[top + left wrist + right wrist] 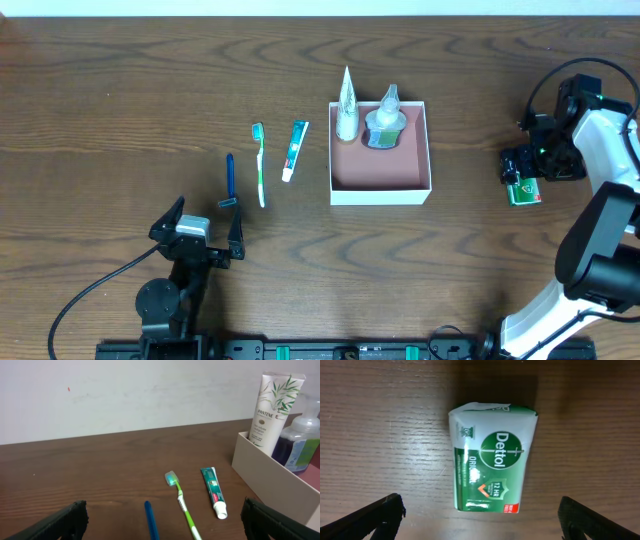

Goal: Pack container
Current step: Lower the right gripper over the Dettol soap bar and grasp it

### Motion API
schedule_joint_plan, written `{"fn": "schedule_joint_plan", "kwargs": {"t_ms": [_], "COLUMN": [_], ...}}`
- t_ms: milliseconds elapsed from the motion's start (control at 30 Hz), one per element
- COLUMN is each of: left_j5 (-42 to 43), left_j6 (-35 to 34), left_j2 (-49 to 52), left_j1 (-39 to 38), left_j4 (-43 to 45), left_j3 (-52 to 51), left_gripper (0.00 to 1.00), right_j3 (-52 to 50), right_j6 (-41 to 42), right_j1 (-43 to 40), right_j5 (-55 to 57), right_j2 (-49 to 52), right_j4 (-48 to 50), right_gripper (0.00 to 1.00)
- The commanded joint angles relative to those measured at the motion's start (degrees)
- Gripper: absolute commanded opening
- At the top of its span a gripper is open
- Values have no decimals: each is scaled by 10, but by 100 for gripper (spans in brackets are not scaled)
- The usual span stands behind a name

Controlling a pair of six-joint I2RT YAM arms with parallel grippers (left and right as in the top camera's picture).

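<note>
1. My left gripper (208, 212) hovers near the front-left part of the table (110, 90), its fingers spread wide apart with nothing between them.
2. In my left wrist view the gripper (167, 522) shows only its two dark fingertips (67, 521) at the bottom corners. Bare wood and three small items lie ahead of them.
3. Those items lie in a row to the left of the container, apart from each other:
   - a blue-handled razor (230, 178), nearest my left gripper;
   - a green toothbrush (260, 165);
   - a small toothpaste tube (295, 150), closest to the container.
4. The container (380, 195) sits right of the table's centre, open side up, with white walls and a pink floor.
5. Two things stand inside it against the far wall: a white Pantene tube (346, 105) in the far-left corner and a clear bottle (385, 125) of blue liquid just beside it. The rest of the pink floor is bare.
6. My right gripper (528, 168) is well to the right of the container, pointing straight down.
7. Its fingers (375, 519) are wide apart, one on each side of a green Dettol soap bar (490, 457). The bar lies flat on the wood with its label up.
8. I cannot see either finger touching the soap.
</note>
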Motion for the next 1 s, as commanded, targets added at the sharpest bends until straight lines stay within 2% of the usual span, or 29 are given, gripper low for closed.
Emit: {"fn": "schedule_joint_plan", "kwargs": {"t_ms": [0, 700, 967], "left_j5": [10, 10, 10], "left_j6": [6, 6, 6], "left_j2": [-3, -3, -3], "left_j1": [3, 3, 3], "left_j4": [-17, -17, -17], "left_j3": [-12, -12, -12], "left_gripper": [98, 98, 98], "right_j3": [-3, -3, -3], "right_j6": [-9, -9, -9], "right_j1": [-8, -7, -7], "right_j5": [3, 3, 3], "right_j2": [11, 65, 65], "right_j4": [3, 18, 22], "right_gripper": [99, 99, 93]}}
